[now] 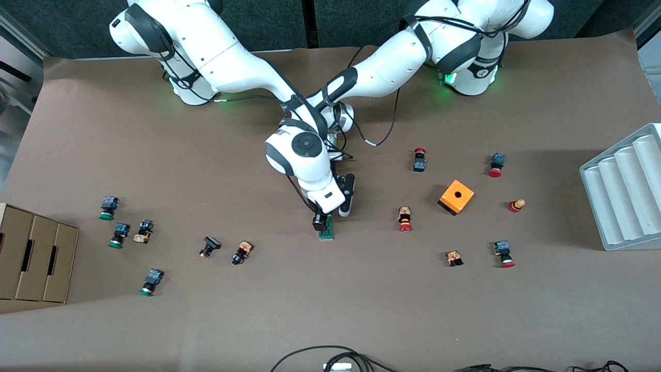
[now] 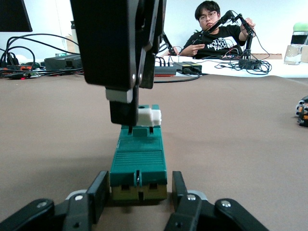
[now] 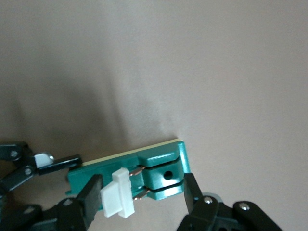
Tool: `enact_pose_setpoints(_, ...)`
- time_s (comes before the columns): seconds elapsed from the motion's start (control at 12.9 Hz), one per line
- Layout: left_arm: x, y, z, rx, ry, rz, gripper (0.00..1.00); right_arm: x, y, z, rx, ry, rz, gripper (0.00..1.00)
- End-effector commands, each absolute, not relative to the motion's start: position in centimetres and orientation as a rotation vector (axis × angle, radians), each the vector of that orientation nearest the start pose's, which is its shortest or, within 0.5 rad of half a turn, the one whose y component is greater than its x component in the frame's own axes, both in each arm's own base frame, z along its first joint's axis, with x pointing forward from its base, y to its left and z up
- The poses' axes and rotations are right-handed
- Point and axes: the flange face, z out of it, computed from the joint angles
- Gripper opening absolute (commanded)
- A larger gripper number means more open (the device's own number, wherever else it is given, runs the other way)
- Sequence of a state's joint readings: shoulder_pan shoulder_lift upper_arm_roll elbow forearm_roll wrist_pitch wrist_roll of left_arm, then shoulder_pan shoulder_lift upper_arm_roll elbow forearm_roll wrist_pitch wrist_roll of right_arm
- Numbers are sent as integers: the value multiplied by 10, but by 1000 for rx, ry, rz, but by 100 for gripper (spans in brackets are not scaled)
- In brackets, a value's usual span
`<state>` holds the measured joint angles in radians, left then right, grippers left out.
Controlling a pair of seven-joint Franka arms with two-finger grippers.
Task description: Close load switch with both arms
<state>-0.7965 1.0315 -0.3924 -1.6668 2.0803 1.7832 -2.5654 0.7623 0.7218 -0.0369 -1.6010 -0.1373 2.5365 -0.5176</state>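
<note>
Left wrist view: left gripper (image 2: 138, 195) clamping load switch (image 2: 138, 161) end, right gripper (image 3: 140, 195) fingers straddling white lever (image 3: 117, 192), apart; off-centre push risks twisting switch loose.

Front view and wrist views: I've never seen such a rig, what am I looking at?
Two white robots, the right arm and the left arm, work at a table. The front view looks down from across it, bases along the top. Each wrist view comes from a camera on that arm's wrist. Both meet at the load switch, a green block with a white lever, lying on the table. The left gripper sits at its end away from the lever; the right gripper is at the lever. Around lie push buttons, an orange box, a cardboard box and a white tray.
</note>
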Motion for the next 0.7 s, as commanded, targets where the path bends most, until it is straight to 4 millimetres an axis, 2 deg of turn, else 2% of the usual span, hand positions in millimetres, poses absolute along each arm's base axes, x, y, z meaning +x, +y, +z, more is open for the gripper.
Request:
enact_pose_setpoints(0.0,330,-556,32,-2480,-29,-1939,59,549,473,236,-2505,-2026,-415,75)
enact_pose_setpoints(0.46,330,-556,32,-2480,-29,-1939,59,550,473,237,-2493,-2042,-419,75)
enact_pose_setpoints(0.62,330,-556,32,-2479,-28,-1938,59,551,473,237,-2480,-2061,-418,71)
